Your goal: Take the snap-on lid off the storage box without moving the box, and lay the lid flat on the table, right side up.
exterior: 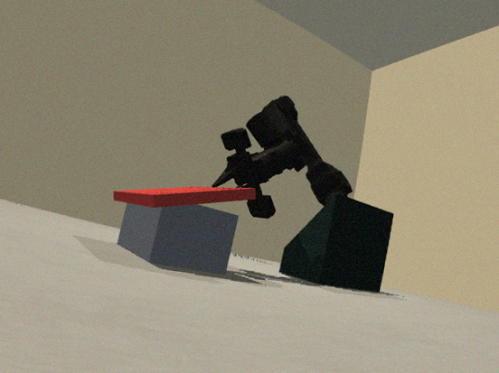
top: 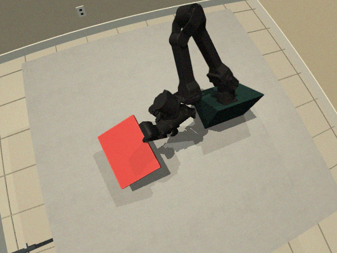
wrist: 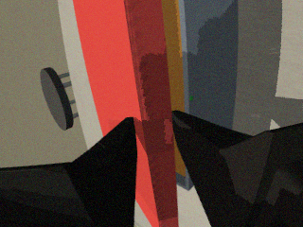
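The red lid (top: pixel 126 152) (exterior: pixel 201 196) (wrist: pixel 104 61) is tilted over the blue-grey storage box (exterior: pixel 194 238) (wrist: pixel 213 80). Its edge on the arm's side is raised clear of the box; its opposite end is low, at or near the box's far rim. My gripper (top: pixel 144 140) (wrist: pixel 152 121) is shut on the raised edge of the lid, one finger on the top face and one beneath. In the wrist view an orange-brown strip shows in the gap between lid and box. The lid hides the box in the top view. Whether the low end touches the box is hard to tell.
The arm stands on a dark green block (top: pixel 231 114) (exterior: pixel 357 249) to the right of the box on the pale grey table top (top: pixel 217 204) (exterior: pixel 267 346). A dark round disc (wrist: pixel 56 99) shows at the left of the wrist view.
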`<act>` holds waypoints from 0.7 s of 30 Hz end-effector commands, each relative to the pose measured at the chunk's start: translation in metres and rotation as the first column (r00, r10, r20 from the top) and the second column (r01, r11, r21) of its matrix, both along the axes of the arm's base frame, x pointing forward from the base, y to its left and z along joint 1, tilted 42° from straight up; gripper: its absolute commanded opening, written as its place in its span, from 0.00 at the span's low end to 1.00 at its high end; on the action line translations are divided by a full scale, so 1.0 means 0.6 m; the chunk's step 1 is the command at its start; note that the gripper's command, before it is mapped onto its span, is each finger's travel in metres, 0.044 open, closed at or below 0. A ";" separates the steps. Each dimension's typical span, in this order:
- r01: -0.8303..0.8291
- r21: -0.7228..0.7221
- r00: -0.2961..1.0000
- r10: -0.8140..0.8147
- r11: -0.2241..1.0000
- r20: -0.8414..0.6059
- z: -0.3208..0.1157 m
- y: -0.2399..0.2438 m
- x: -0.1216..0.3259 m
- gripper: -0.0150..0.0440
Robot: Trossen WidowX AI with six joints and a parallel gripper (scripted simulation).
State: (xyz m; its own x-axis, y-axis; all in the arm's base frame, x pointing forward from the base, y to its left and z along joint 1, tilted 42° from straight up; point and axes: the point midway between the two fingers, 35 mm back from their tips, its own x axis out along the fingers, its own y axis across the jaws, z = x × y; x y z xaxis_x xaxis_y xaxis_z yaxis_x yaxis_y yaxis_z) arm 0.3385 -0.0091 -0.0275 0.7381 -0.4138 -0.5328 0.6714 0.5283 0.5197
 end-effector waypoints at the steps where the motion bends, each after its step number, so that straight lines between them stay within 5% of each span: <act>1: 0.000 0.008 1.000 0.000 1.000 0.014 0.012 0.010 0.008 0.25; 21: 0.000 0.009 1.000 0.000 1.000 0.015 0.044 0.039 0.015 0.25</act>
State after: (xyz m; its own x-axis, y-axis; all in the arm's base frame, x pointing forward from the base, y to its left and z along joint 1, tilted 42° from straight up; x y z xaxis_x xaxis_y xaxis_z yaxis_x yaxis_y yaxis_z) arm 0.3445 0.0093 -0.0076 0.7379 -0.4136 -0.5334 0.6717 0.5281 0.5197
